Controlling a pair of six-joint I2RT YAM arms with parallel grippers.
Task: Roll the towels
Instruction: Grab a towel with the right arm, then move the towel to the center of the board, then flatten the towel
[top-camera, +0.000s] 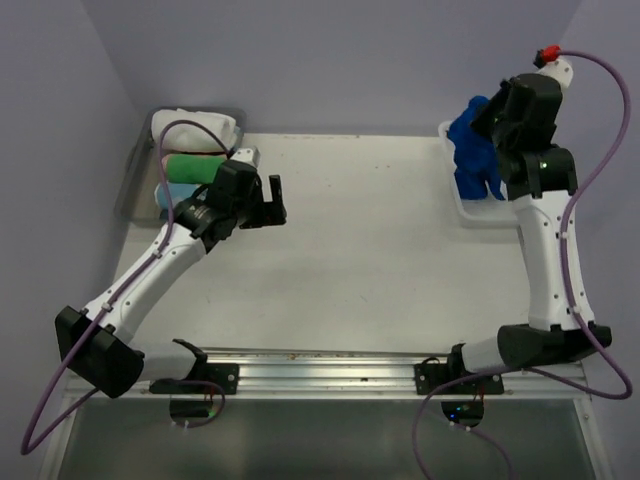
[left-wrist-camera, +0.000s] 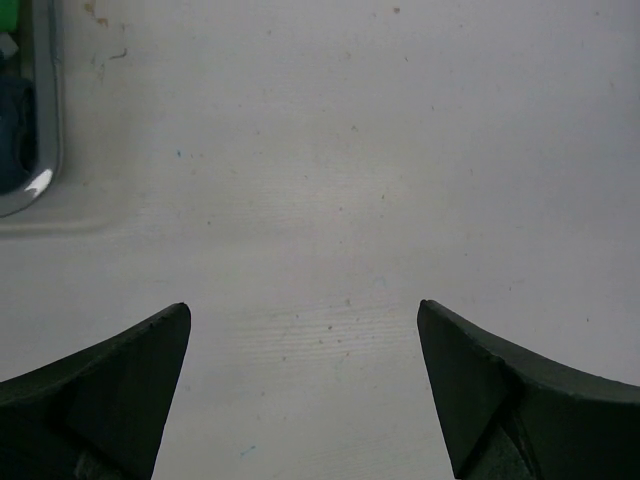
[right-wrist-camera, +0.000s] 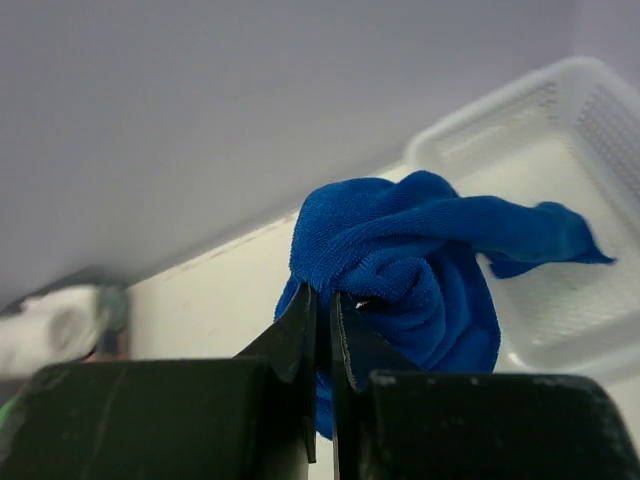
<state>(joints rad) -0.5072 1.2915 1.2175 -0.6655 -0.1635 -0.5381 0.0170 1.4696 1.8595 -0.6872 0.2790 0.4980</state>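
Far left, just off the left gripper's (left-wrist-camera: 302, 310) outer side: a bin (top-camera: 130, 190). It holds the white towel (top-camera: 195, 125) at the far end, then a green towel (top-camera: 190, 165), then a pale blue towel (top-camera: 172, 192), with a dark blue one nearest. The white one looks bundled, plump thick terry. Can't tell how tight the roll is.

Left gripper is spread wide with nothing between the fingers. Bare table (top-camera: 370, 260) lies right beneath it, matte white with small specks.

Right gripper (right-wrist-camera: 322, 292): fingers pressed together, pinching one fold of the blue towel (right-wrist-camera: 400, 260). The towel bunches as a crumpled lump at and beyond the tips, above the white basket (right-wrist-camera: 520, 95), which is rigid plastic with mesh walls. Can't tell if the towel's low end touches the basket floor.

Step in hand, my read: bring the blue towel out of the basket to the open table between the two grippers. To do it well:
- Lift until the trailing end is over the rim, since terry loops could snag the mesh.
- The pinch is on a single fold, so move slowly or the soft cloth slips out.
- Lay it flat, not wadded. A lump won't roll.
- The left gripper is well placed to pin a corner once the towel lands.
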